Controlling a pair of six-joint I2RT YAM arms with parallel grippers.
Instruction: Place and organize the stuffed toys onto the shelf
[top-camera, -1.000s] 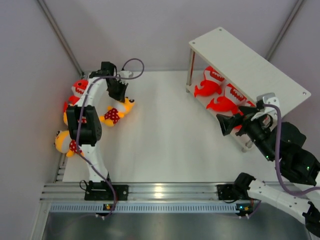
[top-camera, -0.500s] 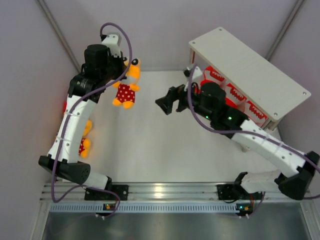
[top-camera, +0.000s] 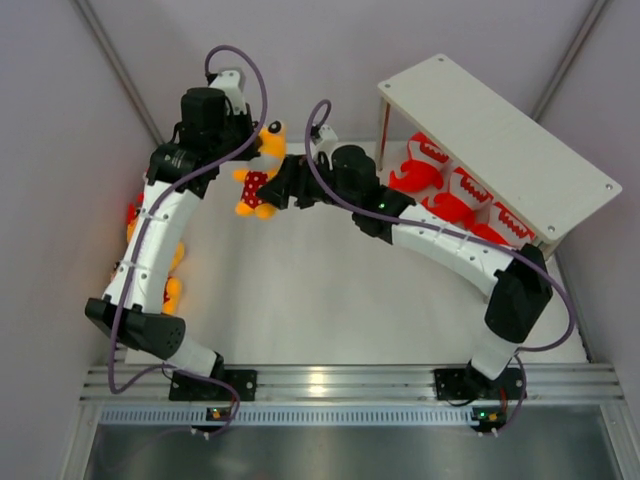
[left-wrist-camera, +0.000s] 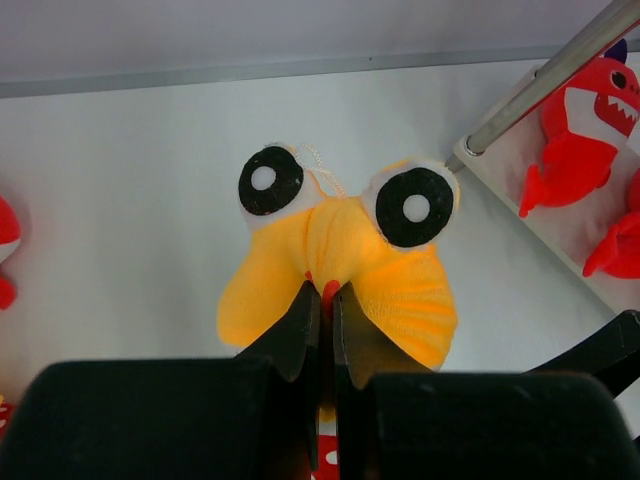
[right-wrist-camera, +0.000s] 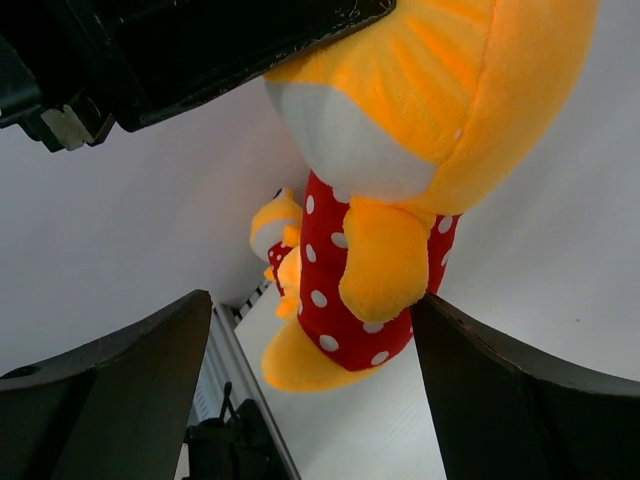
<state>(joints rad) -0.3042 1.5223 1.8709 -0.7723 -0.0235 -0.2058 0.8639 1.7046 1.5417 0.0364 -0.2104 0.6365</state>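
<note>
Left gripper (left-wrist-camera: 322, 290) is clenched on the head of a yellow-orange figure (top-camera: 262, 172), holding it above the worktop (top-camera: 330, 290) near the far edge — right gripper (top-camera: 280, 186) is spread wide, flanking its dotted shorts. Red sharks (top-camera: 440, 195) lie on the lower board of the shelf (top-camera: 500, 130) in the far right corner.

Red sharks, four: three abreast on the lower board of the shelf (top-camera: 500, 130) at 2 o'clock (left shark (top-camera: 412, 175), middle shark (top-camera: 452, 205), right shark (top-camera: 492, 228)). The fourth shark (top-camera: 133, 212) is at 9 o'clock, mostly hidden behind the left arm (top-camera: 150, 238). Yellow-orange figures, three countable: held figure (top-camera: 262, 172) at 11 o'clock, two table figures (top-camera: 171, 292) at 9 o'clock. Shelf, one, two boards. Arms, two.
</note>
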